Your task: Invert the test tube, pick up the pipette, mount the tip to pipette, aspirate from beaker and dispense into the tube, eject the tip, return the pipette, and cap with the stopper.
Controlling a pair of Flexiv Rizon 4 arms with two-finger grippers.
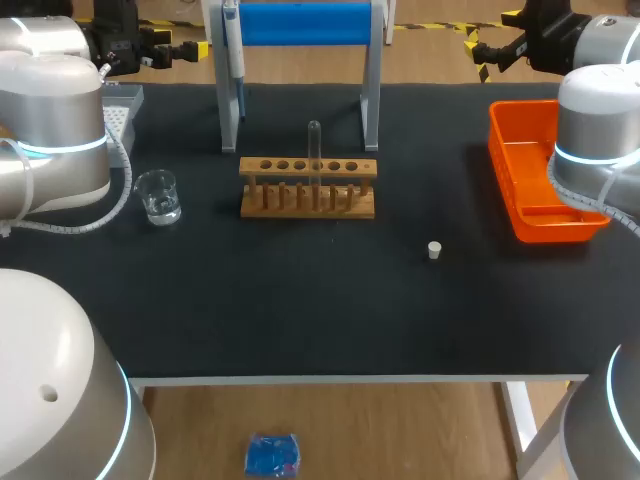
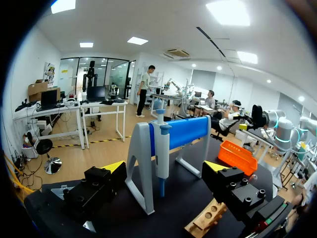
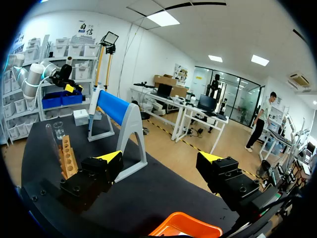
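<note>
Test tube (image 1: 314, 150) stands in the wooden rack (image 1: 308, 190). Left gripper (image 2: 165, 167) and right gripper (image 3: 161, 157) both gape open, holding nothing, well behind the rack on either side. Pipette (image 1: 233, 50) hangs on the stand (image 1: 370, 90) just behind the rack. The beaker (image 1: 158, 196) sits left of the rack and the stopper (image 1: 434, 250) to its right front.

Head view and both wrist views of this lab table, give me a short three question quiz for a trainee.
1. True or false: the test tube stands in the wooden rack.
2. Where is the stopper? A: on the table, apart from the rack. B: in a rack hole. C: on the test tube.
3. Fill in: the left gripper and the right gripper are both ____ and empty.
Key: 1 true; 2 A; 3 open.
</note>
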